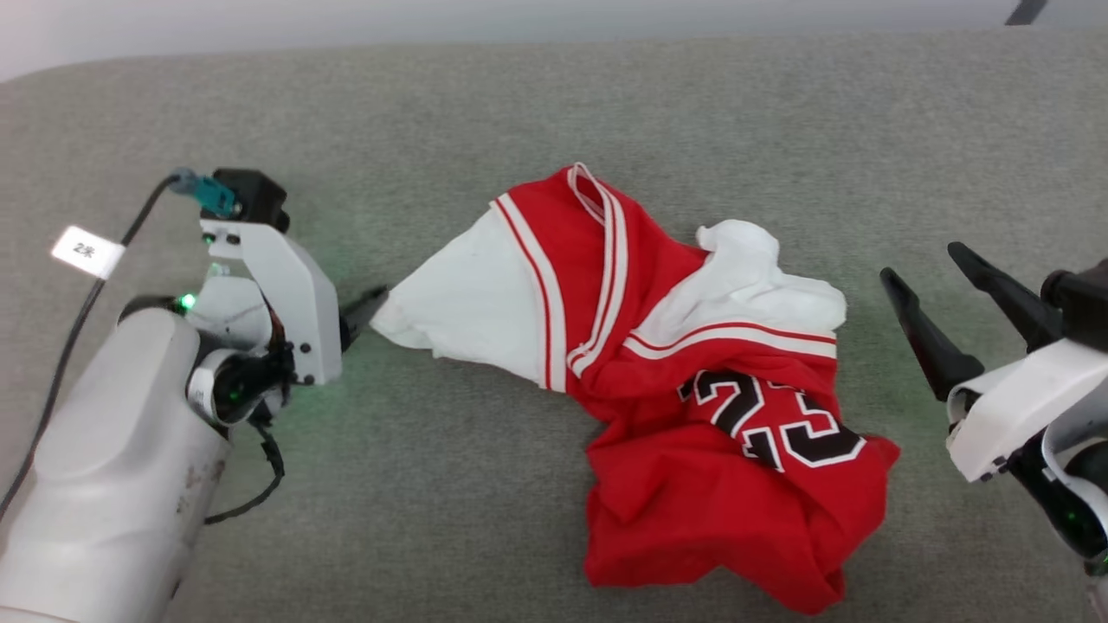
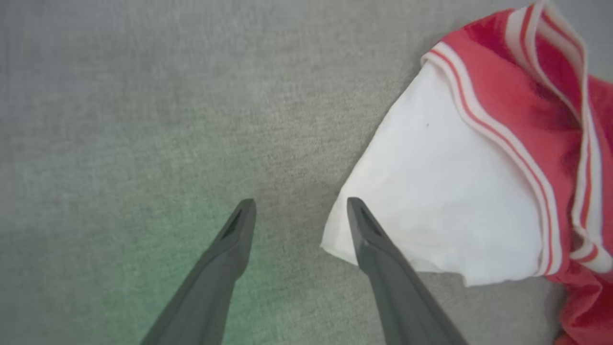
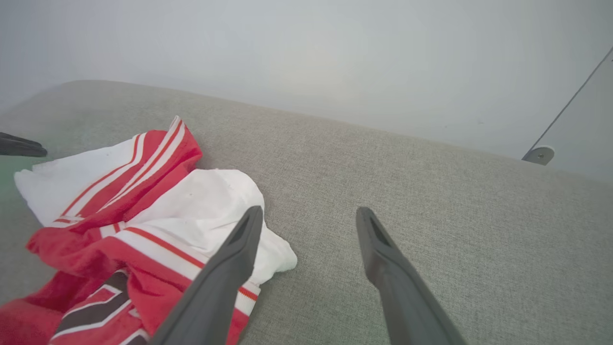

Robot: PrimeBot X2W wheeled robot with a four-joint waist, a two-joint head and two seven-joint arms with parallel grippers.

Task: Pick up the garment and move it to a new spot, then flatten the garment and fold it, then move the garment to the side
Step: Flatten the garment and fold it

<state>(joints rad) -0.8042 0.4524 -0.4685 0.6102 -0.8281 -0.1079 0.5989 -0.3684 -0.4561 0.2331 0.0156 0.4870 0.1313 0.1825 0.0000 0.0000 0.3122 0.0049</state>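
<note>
Across the broad grey woven fabric surface (image 1: 554, 112), the crumpled red jersey garment (image 1: 692, 372) with white sleeves is seen heaped at centre. Beside it the right gripper (image 1: 917, 262) is held spread and empty; the left gripper (image 2: 299, 203) is parted too, nothing gripped, at the white sleeve (image 2: 440, 191) tip. Soft, light, floppy cloth is expected; shoulder seams would be best pinched.

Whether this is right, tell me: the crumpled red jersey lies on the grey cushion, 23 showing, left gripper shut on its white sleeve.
Wrong on the grip. The left gripper is open: the left wrist view shows its fingers apart, bare grey cushion between them, the white sleeve beside one finger. The crumpled red jersey does lie there, 23 showing.
</note>
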